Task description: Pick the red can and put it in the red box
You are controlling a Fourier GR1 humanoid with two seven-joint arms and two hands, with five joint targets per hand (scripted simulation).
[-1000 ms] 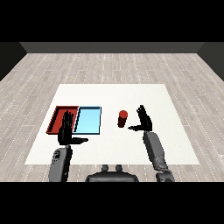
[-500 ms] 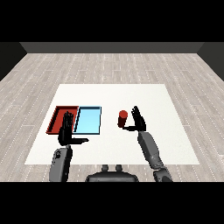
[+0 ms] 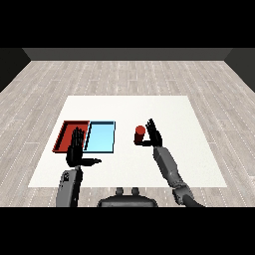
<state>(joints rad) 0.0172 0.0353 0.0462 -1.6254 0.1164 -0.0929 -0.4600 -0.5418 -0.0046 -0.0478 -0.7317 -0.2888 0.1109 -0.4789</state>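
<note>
Wood floor all round the white table, lots of bare room on top. Red tray touches the light blue tray – left hand spread open, hiding the red one's near edge. Right hand, fingers straight, sits just beside the red can – contact's hard to tell.

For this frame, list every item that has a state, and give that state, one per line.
red can: upright on the table, right of both trays, not lifted.
right hand: open, fingers straight, right beside the can.
left hand: open, fingers straight, thumb out, in front of the red tray.
red tray: nothing inside.
light blue tray: nothing inside.
</note>
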